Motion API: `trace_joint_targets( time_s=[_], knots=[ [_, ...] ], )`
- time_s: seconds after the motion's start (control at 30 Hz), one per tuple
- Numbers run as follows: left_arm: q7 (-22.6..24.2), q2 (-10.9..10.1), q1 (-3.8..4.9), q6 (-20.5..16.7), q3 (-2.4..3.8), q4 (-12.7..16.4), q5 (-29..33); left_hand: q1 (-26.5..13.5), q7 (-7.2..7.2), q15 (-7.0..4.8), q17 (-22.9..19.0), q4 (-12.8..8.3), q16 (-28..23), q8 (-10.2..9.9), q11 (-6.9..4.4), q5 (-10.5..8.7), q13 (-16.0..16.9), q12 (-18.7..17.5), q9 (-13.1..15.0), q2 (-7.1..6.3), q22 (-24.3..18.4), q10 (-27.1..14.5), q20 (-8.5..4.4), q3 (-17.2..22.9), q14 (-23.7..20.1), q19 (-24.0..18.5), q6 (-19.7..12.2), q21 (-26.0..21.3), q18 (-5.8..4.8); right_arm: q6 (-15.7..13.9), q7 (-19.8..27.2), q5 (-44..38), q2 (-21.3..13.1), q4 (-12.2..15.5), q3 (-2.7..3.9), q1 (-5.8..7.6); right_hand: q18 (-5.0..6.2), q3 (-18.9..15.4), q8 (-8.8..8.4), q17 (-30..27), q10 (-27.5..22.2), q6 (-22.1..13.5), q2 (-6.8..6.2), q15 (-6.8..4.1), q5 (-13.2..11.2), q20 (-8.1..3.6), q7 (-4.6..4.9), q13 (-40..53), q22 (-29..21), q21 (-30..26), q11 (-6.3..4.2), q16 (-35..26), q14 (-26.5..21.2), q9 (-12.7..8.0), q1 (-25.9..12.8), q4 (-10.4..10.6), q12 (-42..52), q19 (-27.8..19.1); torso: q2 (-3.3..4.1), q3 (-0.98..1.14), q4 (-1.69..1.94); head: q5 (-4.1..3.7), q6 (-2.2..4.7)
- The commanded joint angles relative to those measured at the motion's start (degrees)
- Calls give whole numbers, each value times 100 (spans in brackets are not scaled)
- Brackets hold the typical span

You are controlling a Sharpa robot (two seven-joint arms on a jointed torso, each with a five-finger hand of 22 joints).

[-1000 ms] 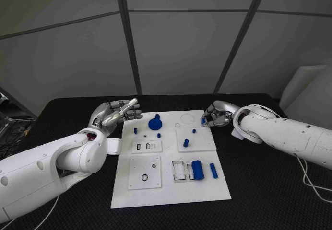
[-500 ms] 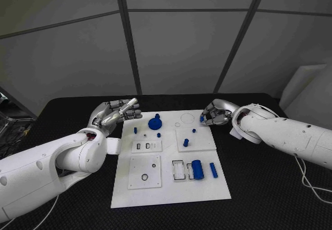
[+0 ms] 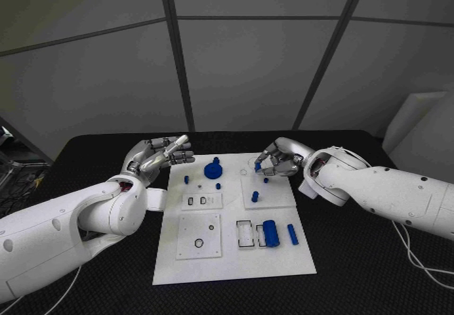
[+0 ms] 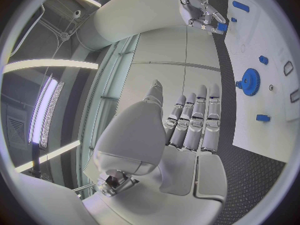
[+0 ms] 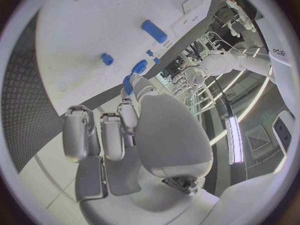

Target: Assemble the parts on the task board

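Note:
The white task board (image 3: 231,262) lies in the middle of the black table. At its far left corner my left hand (image 3: 161,155) is raised, fingers spread, holding nothing. My right hand (image 3: 276,161) hovers over the board's far right part and pinches a small blue part (image 3: 257,167) at its fingertips; the left wrist view shows that hand (image 4: 199,11) with the part (image 4: 222,27). On the board are a blue gear (image 3: 213,170), several small blue pegs such as one (image 3: 254,195), a thick blue cylinder (image 3: 271,232) and a thinner one (image 3: 292,234).
The board has raised white plates with slots and holes, one at the near left (image 3: 199,235). Black table (image 3: 369,262) surrounds the board on all sides. A white cable (image 3: 421,252) trails on the table near my right arm.
My right hand has moved left from the board's far right corner to over the board, carrying the small blue part. My left hand has stayed put.

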Motion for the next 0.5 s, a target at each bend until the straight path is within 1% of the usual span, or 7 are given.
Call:
trace_joint_targets(
  time_s=[0.03,0.13,0.2,0.3,0.33,0.4,0.5],
  knots=[
    [-10,-1,8,15,4,-27,-38,19,127,28,7,-51,-27,-19,-2,-31,9,-26,-3,50,-9,-29,13,-1,-4,-9,-15,-35,-62,-277,-209,-530,98,242,2,7,-12,17,23,771,4,0,0,-26,-11,-30,27,-4,431,31,-11,33,426,25,-77,22,-21,17,4,5,-10,44,-8],
    [-10,6,8,12,4,-57,-38,19,127,28,7,-51,-27,-19,-2,-31,9,-26,-3,50,-9,-29,13,-1,-4,-9,-15,-35,-62,-323,-280,-850,226,418,0,5,-13,15,20,781,6,3,-6,-25,-12,-28,27,-3,436,33,-10,39,428,26,-97,30,-20,21,9,-9,2,67,-21],
    [-10,12,8,10,4,-73,-38,19,127,28,7,-51,-27,-19,-2,-31,9,-26,-3,50,-9,-29,13,-1,-4,-9,-15,-35,-62,-290,-314,-1028,319,472,-1,3,-12,16,19,777,0,7,-6,-24,-18,-28,25,-13,432,31,-10,36,427,27,-105,34,-32,18,12,-7,3,91,-35],
    [-14,25,8,14,4,-83,-38,19,127,28,7,-51,-27,-19,-2,-31,9,-26,-3,50,-9,-29,13,-1,-4,-9,-15,-35,-62,-216,-356,-1261,528,455,-4,-2,-10,22,18,767,-4,10,-4,-25,-27,-27,22,-20,424,26,-12,31,425,28,-103,30,-41,11,15,-8,-3,117,-44],
    [-16,32,8,17,4,-82,-38,19,127,28,7,-51,-27,-19,-2,-31,9,-26,-3,50,-9,-29,13,-1,-4,-9,-15,-35,-62,-200,-373,-1316,589,447,-5,-8,-9,29,17,764,-6,13,-2,-25,-33,-27,19,-24,420,24,-14,30,425,29,-99,26,-47,8,13,-11,0,117,-54],
    [-19,43,8,22,4,-81,-38,19,127,28,7,-51,-27,-19,-2,-31,9,-26,-3,50,-9,-29,13,-1,-4,-9,-15,-35,-62,-177,-427,-1406,691,444,-6,-27,-10,35,17,771,-4,18,1,-26,-37,-27,17,-22,422,25,-16,33,426,30,-96,23,-45,9,16,-11,7,121,-62],
    [-21,57,8,22,4,-80,-38,19,127,28,7,-51,-27,-19,-2,-31,9,-26,-3,50,-9,-29,13,-1,-4,-9,-15,-35,-62,-134,-577,-1535,862,409,-6,-57,-10,42,17,772,-2,23,6,-27,-40,-27,15,-18,423,26,-18,33,426,31,-94,20,-41,10,18,-3,0,148,-82]
  ],
)
